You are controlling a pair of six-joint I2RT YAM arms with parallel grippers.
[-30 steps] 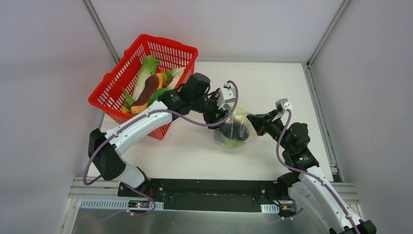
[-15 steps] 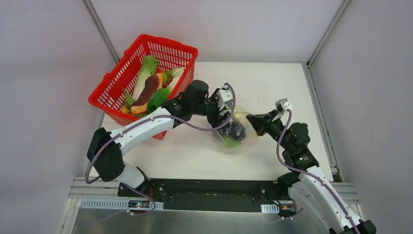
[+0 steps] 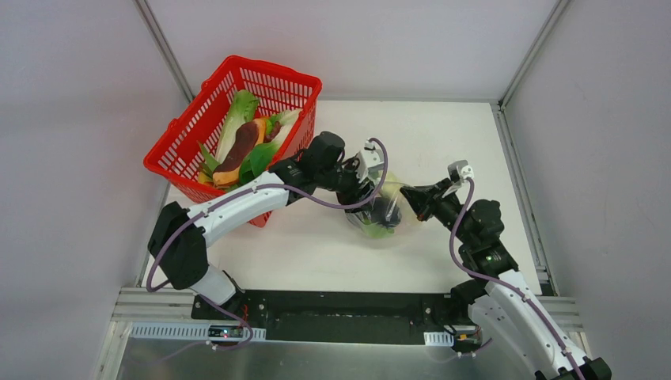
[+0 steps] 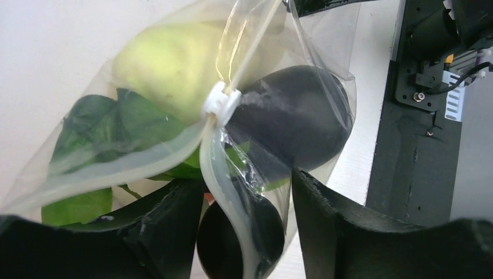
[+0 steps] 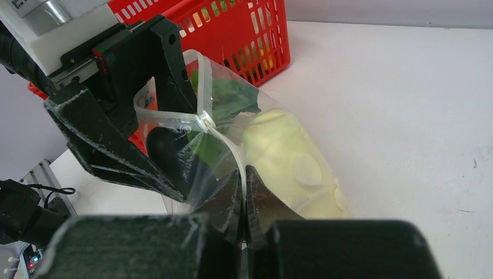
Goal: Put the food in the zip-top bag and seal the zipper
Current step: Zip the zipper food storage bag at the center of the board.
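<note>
The left gripper (image 4: 244,232) has moved down, jaws apart astride the zipper (image 4: 210,163), seemingly not yet pinching; the right gripper (image 5: 243,195) clamps the filled zip-top bag (image 3: 388,222) mid-table. Sealing looks imminent.

L gripper (image 4: 244,186) spread, R gripper (image 5: 243,183) clamped tight.

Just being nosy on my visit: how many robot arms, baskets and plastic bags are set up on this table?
Robot arms: 2, the left arm and the right arm
Baskets: 1, the red basket
Plastic bags: 1, the zip-top bag
Total: 4
</note>
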